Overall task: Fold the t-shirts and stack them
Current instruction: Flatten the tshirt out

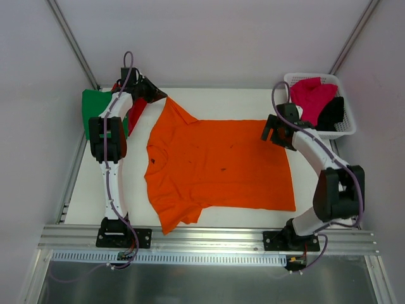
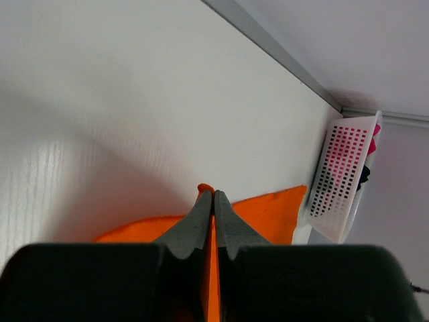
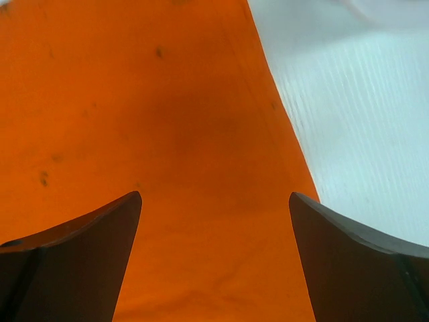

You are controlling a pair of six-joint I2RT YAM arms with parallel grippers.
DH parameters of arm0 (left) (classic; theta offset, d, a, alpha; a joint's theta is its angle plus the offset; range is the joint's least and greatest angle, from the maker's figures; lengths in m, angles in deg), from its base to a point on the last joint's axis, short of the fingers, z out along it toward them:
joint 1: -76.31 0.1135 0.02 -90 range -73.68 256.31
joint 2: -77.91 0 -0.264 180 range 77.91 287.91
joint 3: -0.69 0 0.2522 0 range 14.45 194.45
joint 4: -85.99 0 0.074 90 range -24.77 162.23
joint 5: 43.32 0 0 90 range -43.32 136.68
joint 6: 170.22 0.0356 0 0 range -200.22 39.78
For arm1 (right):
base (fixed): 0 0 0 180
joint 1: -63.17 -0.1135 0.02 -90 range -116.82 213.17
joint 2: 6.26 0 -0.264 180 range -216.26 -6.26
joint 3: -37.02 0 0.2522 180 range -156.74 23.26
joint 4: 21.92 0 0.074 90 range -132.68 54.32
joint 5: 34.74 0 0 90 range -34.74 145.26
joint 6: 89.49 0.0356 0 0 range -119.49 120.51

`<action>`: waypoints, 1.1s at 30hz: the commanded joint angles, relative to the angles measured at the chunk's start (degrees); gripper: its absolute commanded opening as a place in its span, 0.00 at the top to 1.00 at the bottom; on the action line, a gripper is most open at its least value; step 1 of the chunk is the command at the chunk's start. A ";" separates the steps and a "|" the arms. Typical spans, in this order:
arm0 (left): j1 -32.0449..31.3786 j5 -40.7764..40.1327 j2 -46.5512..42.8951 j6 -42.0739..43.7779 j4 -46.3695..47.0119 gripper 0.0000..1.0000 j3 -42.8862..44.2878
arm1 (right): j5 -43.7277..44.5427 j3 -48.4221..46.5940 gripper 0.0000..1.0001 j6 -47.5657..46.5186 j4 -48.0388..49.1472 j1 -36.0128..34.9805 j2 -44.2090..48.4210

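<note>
The bright orange t-shirt [image 1: 215, 164] lies spread flat on the white table [image 1: 221, 98], collar to the left. My left gripper [image 1: 161, 96] is at the far sleeve tip. In the left wrist view it [image 2: 213, 194] is shut, with orange cloth [image 2: 268, 215] pinched between the fingers. My right gripper [image 1: 273, 132] hovers at the shirt's far right hem corner. In the right wrist view it [image 3: 214, 201] stands open over the orange cloth [image 3: 167, 100], holding nothing. A green tee [image 1: 95, 111] and a red tee [image 1: 136, 115] lie at the far left, partly hidden under the left arm.
A white lattice basket [image 1: 345, 130] stands at the far right corner, holding a magenta-pink tee [image 1: 311, 95] and a black tee [image 1: 332, 114]. The left wrist view also takes in the basket [image 2: 342, 178]. A metal rail [image 1: 209, 237] runs along the near table edge.
</note>
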 commanded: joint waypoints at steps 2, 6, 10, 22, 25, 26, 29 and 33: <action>-0.34 -0.08 -3.95 1.28 0.73 1.00 -1.42 | 0.39 -14.42 0.04 -0.31 -0.65 1.05 -12.12; -0.34 -0.26 -4.48 1.54 0.73 1.00 -2.04 | 2.06 -26.81 0.05 -0.58 -5.22 1.93 -24.08; -0.34 0.01 -4.57 1.63 0.73 1.00 -2.04 | 4.08 -35.62 0.08 -0.66 -8.21 2.99 -32.61; -0.25 0.36 -5.44 1.63 0.64 1.00 -2.56 | 11.46 -49.60 0.23 0.48 -14.54 5.71 -40.80; -0.16 0.36 -5.71 1.72 0.73 1.00 -2.83 | 11.73 -51.18 0.25 -0.05 -14.72 6.24 -42.29; -0.16 0.27 -5.71 1.63 0.64 1.00 -3.00 | 11.64 -51.45 0.26 -0.13 -14.72 6.42 -42.64; -0.16 0.36 -5.88 1.63 0.73 1.00 -3.26 | 10.94 -53.11 0.31 -0.14 -15.51 7.21 -44.75; -0.16 0.18 -5.97 1.63 0.64 1.00 -3.79 | 9.10 -54.52 0.34 0.04 -17.27 8.17 -46.95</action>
